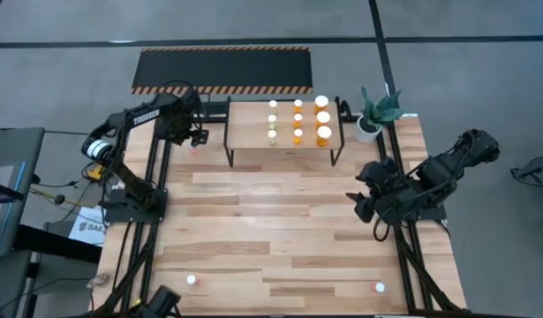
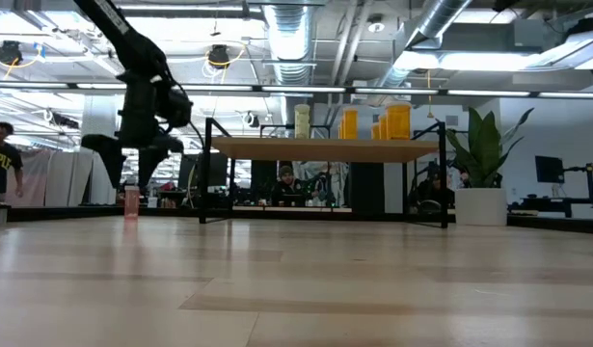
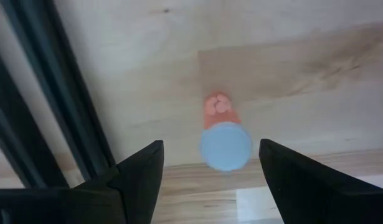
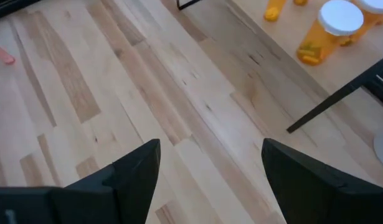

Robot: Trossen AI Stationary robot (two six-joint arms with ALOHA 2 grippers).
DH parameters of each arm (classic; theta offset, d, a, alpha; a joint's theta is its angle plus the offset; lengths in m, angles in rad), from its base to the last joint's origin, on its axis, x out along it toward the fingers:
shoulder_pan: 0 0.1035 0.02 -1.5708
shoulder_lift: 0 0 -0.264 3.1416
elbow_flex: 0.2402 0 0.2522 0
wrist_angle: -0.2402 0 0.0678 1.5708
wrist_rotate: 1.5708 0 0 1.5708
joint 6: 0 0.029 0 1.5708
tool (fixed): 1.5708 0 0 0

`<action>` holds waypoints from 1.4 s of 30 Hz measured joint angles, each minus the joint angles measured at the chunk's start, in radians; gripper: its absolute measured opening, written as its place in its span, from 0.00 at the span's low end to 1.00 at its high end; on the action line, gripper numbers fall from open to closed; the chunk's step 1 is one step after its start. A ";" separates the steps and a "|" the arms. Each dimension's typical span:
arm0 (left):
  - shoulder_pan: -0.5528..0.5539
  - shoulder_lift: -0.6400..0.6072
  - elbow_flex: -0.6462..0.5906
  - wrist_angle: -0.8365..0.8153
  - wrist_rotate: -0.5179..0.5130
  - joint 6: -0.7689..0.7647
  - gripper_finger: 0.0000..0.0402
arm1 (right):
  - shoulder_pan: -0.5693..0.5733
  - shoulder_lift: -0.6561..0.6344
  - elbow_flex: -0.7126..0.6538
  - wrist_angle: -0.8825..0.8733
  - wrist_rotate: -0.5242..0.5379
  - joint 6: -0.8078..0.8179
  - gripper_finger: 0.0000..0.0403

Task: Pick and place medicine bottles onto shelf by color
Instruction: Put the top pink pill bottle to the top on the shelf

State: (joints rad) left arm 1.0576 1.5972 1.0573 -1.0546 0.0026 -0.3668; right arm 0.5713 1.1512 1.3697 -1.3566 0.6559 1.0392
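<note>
The left gripper [image 1: 195, 139] hangs over the table's far left, beside the shelf [image 1: 253, 132], jaws released and straddling, without touching, a pink bottle [image 3: 221, 124] that stands upright on the wood, long axis vertical, white cap up. On the shelf 9 bottles stand upright, caps up, in 3 rows: pale yellow-green [image 1: 273, 121], small orange [image 1: 297, 121] and larger orange [image 1: 323, 119]. The right gripper [image 1: 361, 201] waits over the table's right side, jaws released and empty, while 2 more bottles [image 1: 192, 279] stand near the front edge.
</note>
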 joint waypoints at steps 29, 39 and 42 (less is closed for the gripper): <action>0.000 0.034 0.000 0.040 0.044 0.090 0.63 | -0.056 0.000 0.001 0.004 -0.003 -0.027 0.75; 0.000 0.034 0.000 0.040 0.044 0.093 0.49 | -0.056 0.000 0.001 0.004 -0.005 -0.027 0.75; 0.000 0.034 0.000 0.040 0.044 0.094 0.47 | -0.056 0.000 0.001 0.004 -0.005 -0.027 0.75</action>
State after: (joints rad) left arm 1.0573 1.6310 1.0573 -1.0149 0.0461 -0.2731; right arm 0.5152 1.1511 1.3705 -1.3525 0.6506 1.0122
